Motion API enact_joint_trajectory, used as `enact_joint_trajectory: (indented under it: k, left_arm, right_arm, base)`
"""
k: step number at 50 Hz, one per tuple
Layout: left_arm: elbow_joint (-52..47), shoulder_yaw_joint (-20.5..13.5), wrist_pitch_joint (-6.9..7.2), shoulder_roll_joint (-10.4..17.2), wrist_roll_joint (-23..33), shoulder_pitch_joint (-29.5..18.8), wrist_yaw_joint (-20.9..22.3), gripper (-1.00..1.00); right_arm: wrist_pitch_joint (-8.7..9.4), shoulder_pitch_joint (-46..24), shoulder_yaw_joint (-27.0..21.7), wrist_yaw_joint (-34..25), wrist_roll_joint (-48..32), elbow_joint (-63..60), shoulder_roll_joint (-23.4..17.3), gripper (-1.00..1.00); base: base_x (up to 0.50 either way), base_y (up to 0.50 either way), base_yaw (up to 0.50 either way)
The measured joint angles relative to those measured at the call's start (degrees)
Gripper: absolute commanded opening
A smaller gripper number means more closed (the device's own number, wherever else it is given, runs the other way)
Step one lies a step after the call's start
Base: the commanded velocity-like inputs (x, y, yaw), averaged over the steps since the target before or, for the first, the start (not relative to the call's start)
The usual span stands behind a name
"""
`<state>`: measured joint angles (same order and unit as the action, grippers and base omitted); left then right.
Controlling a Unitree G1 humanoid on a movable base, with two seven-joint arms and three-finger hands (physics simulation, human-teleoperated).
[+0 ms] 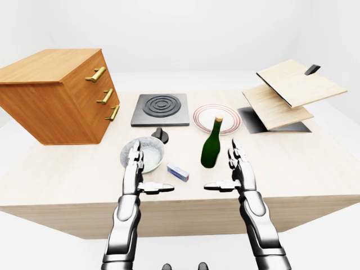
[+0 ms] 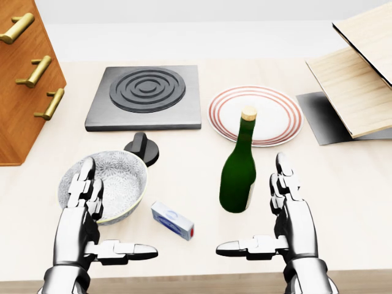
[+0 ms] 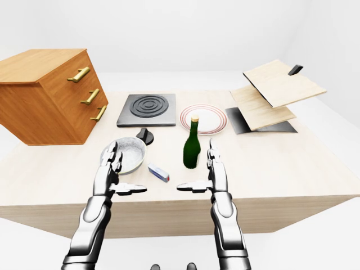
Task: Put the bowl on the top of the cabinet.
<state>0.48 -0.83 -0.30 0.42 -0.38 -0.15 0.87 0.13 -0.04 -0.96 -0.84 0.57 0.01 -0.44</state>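
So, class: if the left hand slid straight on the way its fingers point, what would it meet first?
Most likely the bowl: the left hand has fingers pointing up the head view at its near rim. Whether they already overlap or clear the rim is unclear; depth is hard to judge.

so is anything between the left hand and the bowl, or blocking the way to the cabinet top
Nothing visible. The open left hand is already at the bowl, its fingers overlapping the near rim. The cabinet stands up and left of the bowl in the left-eye view, with bare table between.
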Motion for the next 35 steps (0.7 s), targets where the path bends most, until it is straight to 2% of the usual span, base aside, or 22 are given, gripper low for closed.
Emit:
enact_joint_trajectory:
  k: [13, 16, 19, 22, 23, 35]
  left_arm:
    - [0.67, -0.88, -0.57, 0.48, -0.35, -0.07, 1.03, 1.0]
    - [0.42, -1.03, -0.94, 0.51, -0.46, 0.04, 1.1, 1.0]
    - [-1.02, -1.34, -2.3, 0.45, -0.96, 0.29, 1.01, 1.0]
    - [-4.16, -1.83, -4.45, 0.4, -2.03, 0.62, 0.95, 1.0]
    - [-5.53, -2.01, -4.7, 0.4, -2.46, 0.74, 0.99, 1.0]
    - [-18.44, -3.81, -4.7, 0.19, -6.86, 2.61, 1.12, 1.0]
  right_arm:
    - [0.05, 0.05, -1.03, -0.94, 0.55, 0.03, -0.5, 1.0]
    - [-0.49, 0.37, -1.05, -0.85, 0.26, -0.81, -0.54, 1.0]
    - [-1.98, 1.09, -0.91, -0.64, -0.57, -2.98, -0.56, 1.0]
    - [-4.67, 2.11, -0.65, -0.37, -2.1, -6.52, -0.58, 1.0]
    - [-5.13, 2.4, -0.61, -0.27, -2.57, -7.88, -0.56, 1.0]
    - [-5.13, 4.73, -0.88, 0.23, -5.95, -19.29, -0.31, 1.0]
  base:
    - [0.0, 0.0, 0.0]
    - [0.0, 0.0, 0.0]
    - [0.0, 0.0, 0.0]
    - [0.0, 0.0, 0.0]
    - [0.0, 0.0, 0.0]
    - [0.0, 0.0, 0.0]
